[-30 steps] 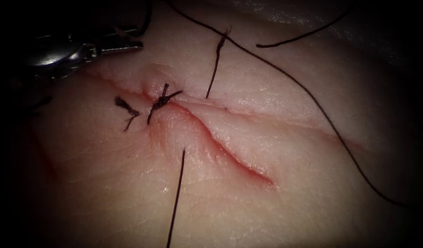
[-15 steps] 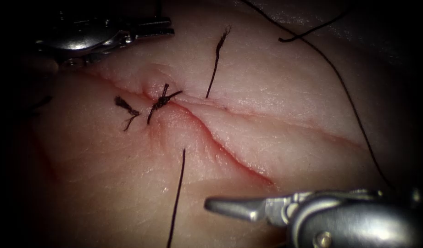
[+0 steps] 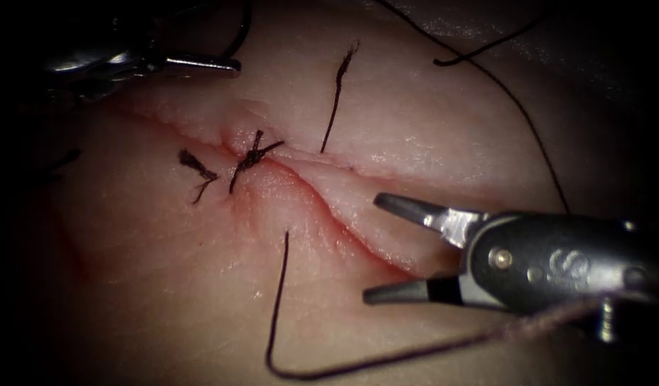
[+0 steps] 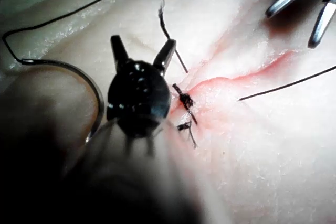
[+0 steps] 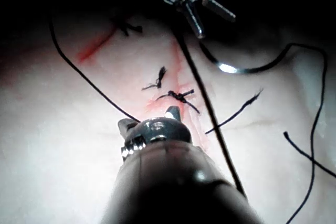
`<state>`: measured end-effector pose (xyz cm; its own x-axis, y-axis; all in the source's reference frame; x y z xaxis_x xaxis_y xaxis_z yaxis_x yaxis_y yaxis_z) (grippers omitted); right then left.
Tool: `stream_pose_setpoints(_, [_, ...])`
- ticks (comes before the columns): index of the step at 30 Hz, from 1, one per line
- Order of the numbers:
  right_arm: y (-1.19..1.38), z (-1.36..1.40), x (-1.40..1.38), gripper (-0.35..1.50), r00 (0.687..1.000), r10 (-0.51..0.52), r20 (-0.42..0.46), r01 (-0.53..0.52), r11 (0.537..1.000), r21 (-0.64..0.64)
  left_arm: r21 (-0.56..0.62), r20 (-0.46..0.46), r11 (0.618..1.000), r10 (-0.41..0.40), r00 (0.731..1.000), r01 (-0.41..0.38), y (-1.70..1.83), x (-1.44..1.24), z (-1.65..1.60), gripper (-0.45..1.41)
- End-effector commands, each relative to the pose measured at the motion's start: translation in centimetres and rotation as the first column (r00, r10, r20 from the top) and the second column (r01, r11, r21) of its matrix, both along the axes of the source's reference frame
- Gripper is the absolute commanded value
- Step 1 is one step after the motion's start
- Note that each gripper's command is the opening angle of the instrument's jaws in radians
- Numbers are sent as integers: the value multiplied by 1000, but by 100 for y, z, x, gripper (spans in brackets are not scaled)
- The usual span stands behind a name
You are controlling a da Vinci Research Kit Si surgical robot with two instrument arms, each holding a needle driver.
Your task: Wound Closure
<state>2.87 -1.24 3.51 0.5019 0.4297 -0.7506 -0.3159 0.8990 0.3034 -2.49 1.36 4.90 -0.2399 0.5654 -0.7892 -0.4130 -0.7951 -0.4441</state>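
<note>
The cut [image 3: 322, 207] in the tissue [image 3: 165, 286] carries one knot [image 3: 252, 154] near its left end, and from there it gapes open toward the right. A thread [image 3: 276, 300] comes out of the tissue just beside the cut on its left side, and a short frayed tail [image 3: 337, 93] stands on the right side, so I judge a second stitch is laid across but not yet tied. The needle [image 4: 86, 76] is out of the tissue, lying on the surface off the left end of the cut, just beside my left claw [image 4: 142, 45]. That claw stands spread with nothing between its jaws. My right claw [image 3: 376, 246] hovers over the open stretch of the cut, jaws wide and empty, one on either side of the wound line. The thread loops past beneath it, ungripped. With both claws holding nothing, I reckon any next move calls for a firm hold first. The needle is near the left claw and well apart from the right, while the thread lies closer to the right.
</note>
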Motion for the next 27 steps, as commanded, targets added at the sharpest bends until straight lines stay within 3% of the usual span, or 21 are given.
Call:
stream_pose_setpoints(1, [15, 23, 12, 113, 995, 96, 0, -96, 994, 46, -6, 11, 1000, 0, 1000, 0, -4, -5, -2, 47])
stream_pose_setpoints(4, [29, 45, 20, 109, 971, 236, -22, -231, 962, 143, -4, 36, 1000, -21, 999, 21, -18, -7, -27, 37])
stream_pose_setpoints(10, [42, 92, 34, 118, 882, 472, 15, -452, 836, 309, 0, 51, 999, -33, 998, 33, -39, -11, -59, 27])
stream_pose_setpoints(11, [40, 101, 36, 109, 871, 491, 19, -468, 816, 339, 0, 53, 999, -34, 998, 34, -41, -11, -62, 26])
stream_pose_setpoints(14, [34, 119, 44, 108, 847, 531, 28, -496, 772, 398, -6, 54, 999, -34, 998, 34, -46, -11, -66, 24])
stream_pose_setpoints(21, [39, 133, 52, 106, 810, 582, 72, -562, 735, 379, -9, 55, 999, -31, 998, 31, -53, -9, -66, 9])
stream_pose_setpoints(25, [45, 133, 51, 89, 785, 613, 87, -597, 711, 372, -10, 55, 999, -31, 998, 32, -55, -9, -67, 5])
stream_pose_setpoints(27, [46, 133, 51, 69, 776, 623, 92, -608, 702, 371, -11, 55, 999, -31, 998, 32, -55, -9, -67, 4])
